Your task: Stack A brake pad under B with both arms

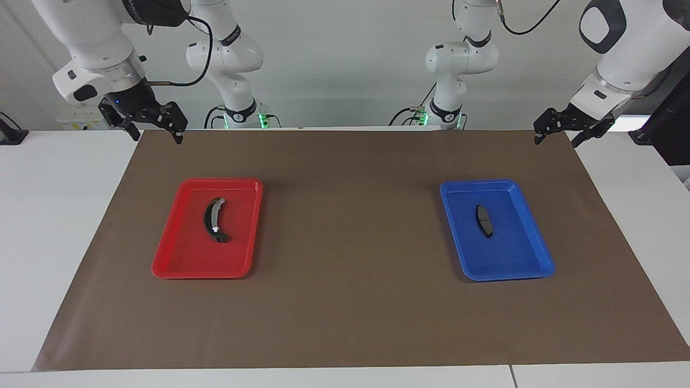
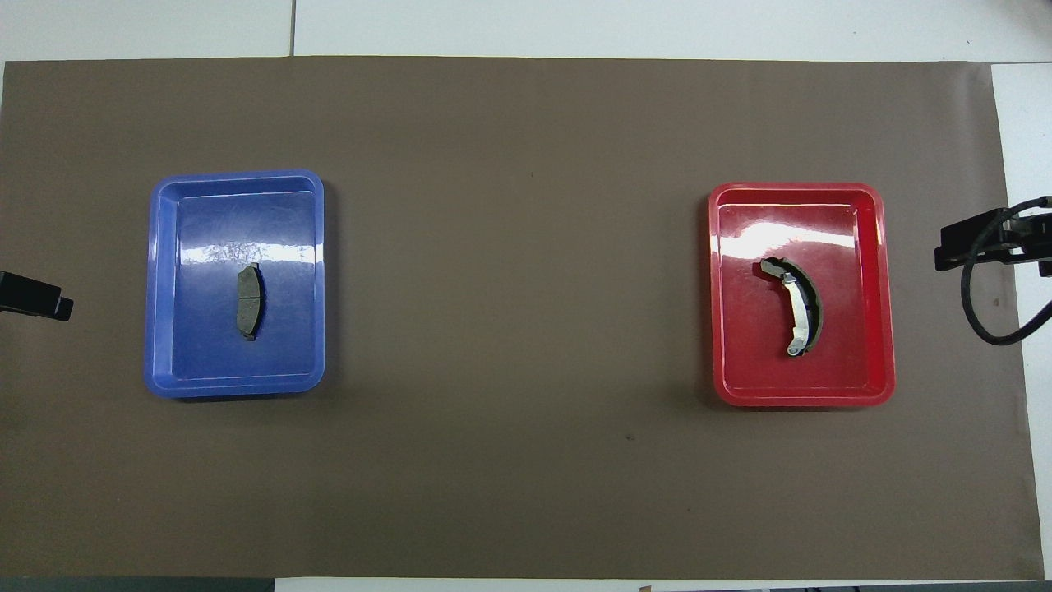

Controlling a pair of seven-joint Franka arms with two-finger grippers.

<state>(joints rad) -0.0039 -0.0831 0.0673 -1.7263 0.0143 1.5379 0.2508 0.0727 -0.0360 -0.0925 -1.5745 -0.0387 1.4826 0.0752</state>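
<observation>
Waiting high with fingers spread, the left gripper (image 1: 558,131) and right gripper (image 1: 153,121) must first fetch the short pad (image 1: 485,221) from the blue tray (image 1: 539,248), the long crescent piece (image 1: 214,220) lying in the red tray (image 1: 178,258).

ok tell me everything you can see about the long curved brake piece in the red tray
The long curved brake piece is a thin crescent, dark on its outer arc, with a light silver metal strip along the inner arc, seen from overhead. It lies flat, alone, on the floor of the red tray, toward the right arm's end of the table, running roughly lengthwise in the tray. Nothing but the tray touches it; no end effector is near.
</observation>
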